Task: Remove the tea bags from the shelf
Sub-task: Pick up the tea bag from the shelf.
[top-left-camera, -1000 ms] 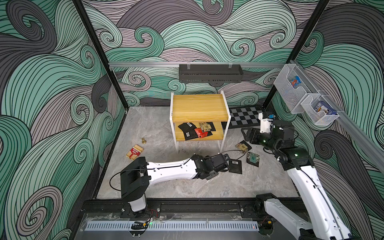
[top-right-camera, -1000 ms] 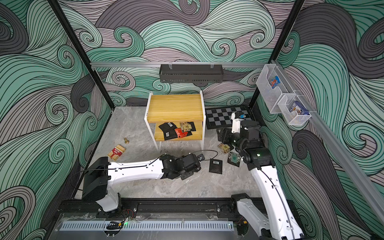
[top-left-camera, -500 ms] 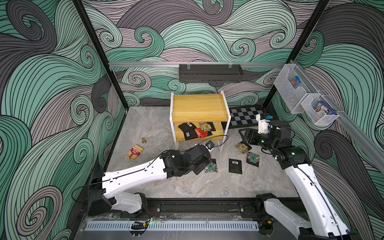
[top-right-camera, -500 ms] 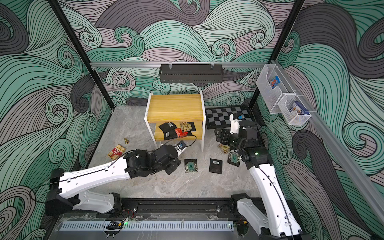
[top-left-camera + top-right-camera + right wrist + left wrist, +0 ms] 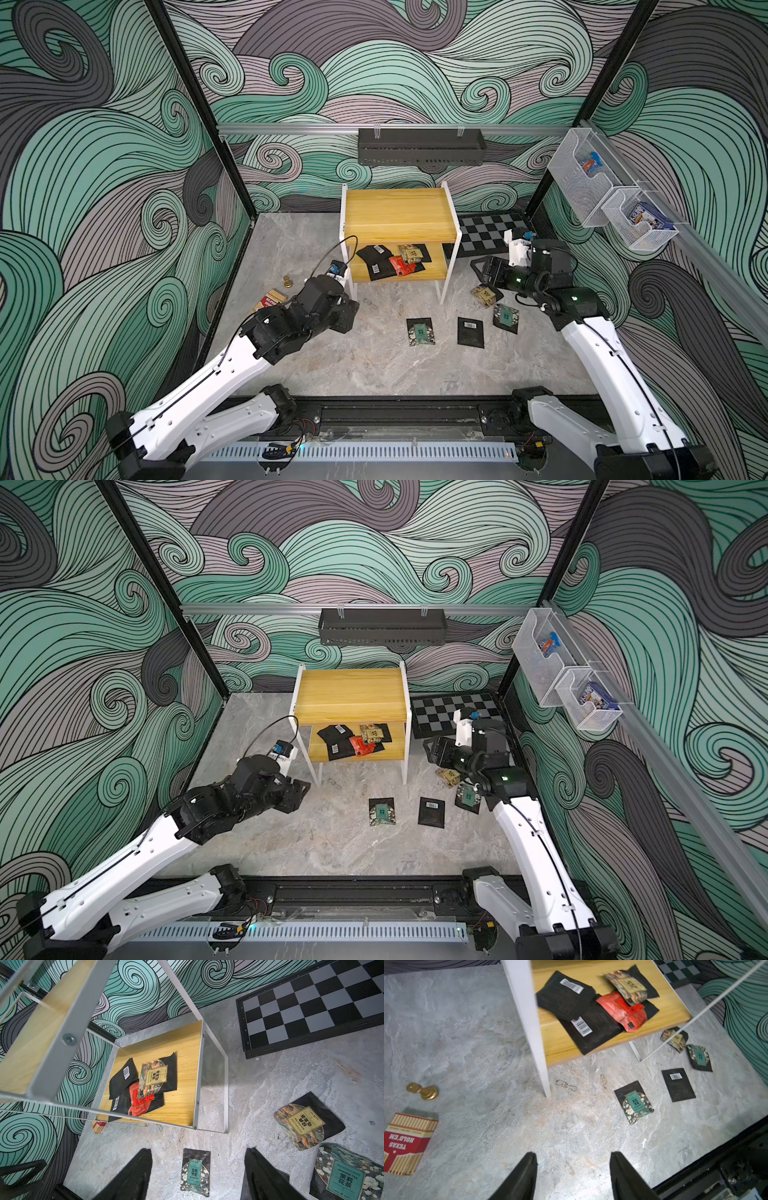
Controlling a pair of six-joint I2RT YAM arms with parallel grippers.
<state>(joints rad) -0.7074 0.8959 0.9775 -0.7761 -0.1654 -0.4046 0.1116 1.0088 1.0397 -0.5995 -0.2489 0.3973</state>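
The left hand (image 5: 573, 1155), spread and empty beside the front leg of the shelf (image 5: 399, 212), should slide in low under the top board, clear of that leg, and among the tea bags (image 5: 616, 1001) heaped on the lower board pinch the black sachet (image 5: 593, 1030) reaching its front edge.

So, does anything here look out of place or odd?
Yes. A gold chess pawn stands upright on the floor, on the other side of the shelf from the chessboard. On the lower board, the tea bags overlap in a heap, and one black bag reaches the front edge.
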